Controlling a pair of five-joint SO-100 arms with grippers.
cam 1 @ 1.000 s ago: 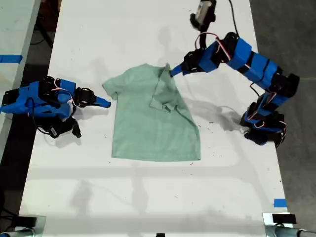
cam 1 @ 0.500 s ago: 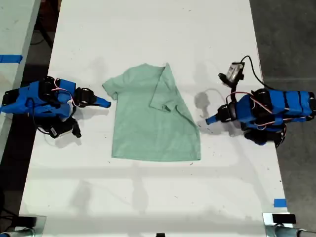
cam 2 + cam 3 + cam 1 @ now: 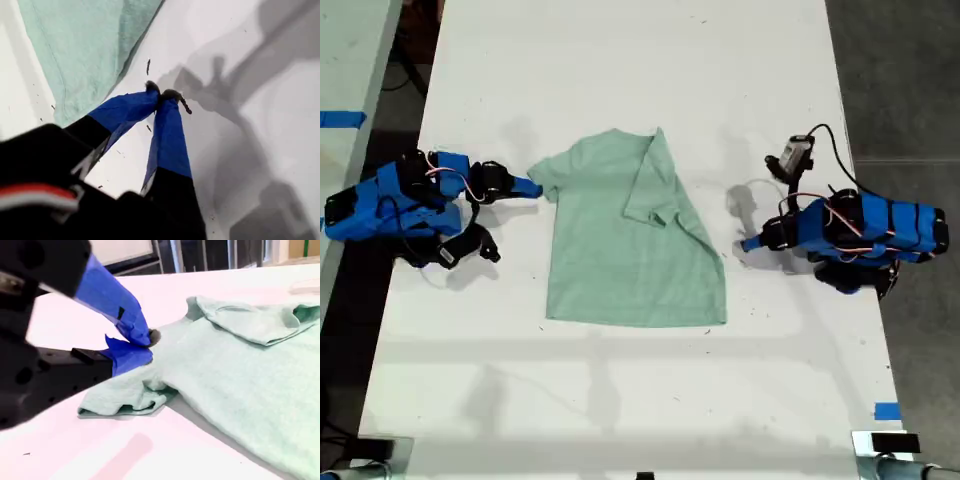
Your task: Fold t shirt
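The pale mint-green t shirt (image 3: 620, 250) lies flat at the table's middle, its sleeve on the exterior view's right folded inward over the chest. My first gripper (image 3: 746, 243) rests shut and empty on the table just off the shirt's hem corner (image 3: 75, 50), at the exterior view's right. Its blue fingertips (image 3: 161, 94) meet with nothing between them. My second gripper (image 3: 532, 187) comes from the exterior view's left, and its shut tips (image 3: 149, 341) touch the spread sleeve (image 3: 125, 395). I see no fabric between the jaws.
The white table (image 3: 620, 60) has a second table (image 3: 345, 60) beside it at the exterior view's left. Blue tape marks (image 3: 886, 411) sit near the front corner at the exterior view's right. A cable (image 3: 810, 150) loops above the first arm.
The first arm drew back from the shirt's collar area and settled low on the table beside the hem. The second arm moved its gripper forward until the tips reached the sleeve.
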